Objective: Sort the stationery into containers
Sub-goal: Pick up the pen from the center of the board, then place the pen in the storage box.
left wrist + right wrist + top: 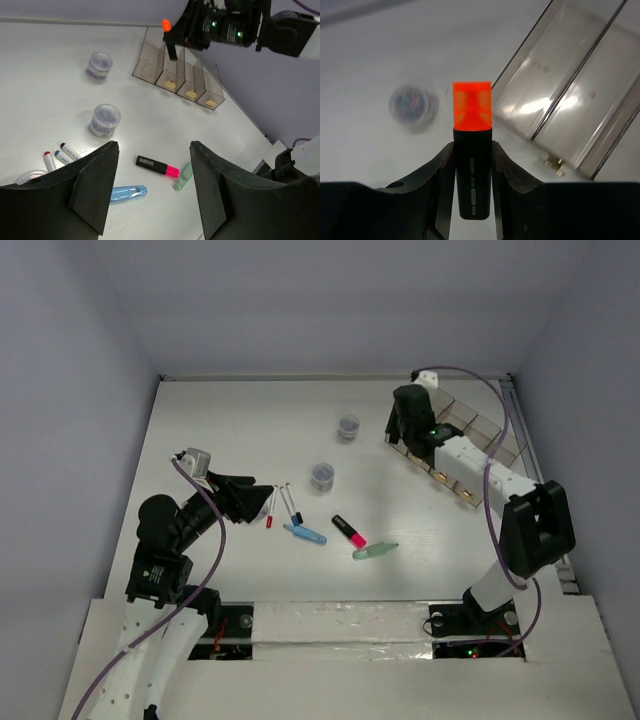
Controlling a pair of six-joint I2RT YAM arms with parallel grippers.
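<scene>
Right wrist view: right end effector (pixel 472 150) clamps the orange highlighter (pixel 471 107), cap forward, just beside the four-bin tray (pixel 580 95) and not over a bin.
Risk: a release here would likely land it on the worktop (pixel 395 50) or clip the tray wall.
No stationery visible in the tray.
Left end effector (pixel 155 190): jaws apart, empty.

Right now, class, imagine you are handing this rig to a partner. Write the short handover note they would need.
Right gripper: jaws shut on the orange highlighter, held up close to the tray.
Left gripper: jaws open, empty, high near the white pens.
Loose on the table: white pens, light-blue marker, pink-black highlighter, green tube, three pots.
Done: no stationery seen in the bins yet.
Left: bin the orange highlighter, then sort the rest.
</scene>
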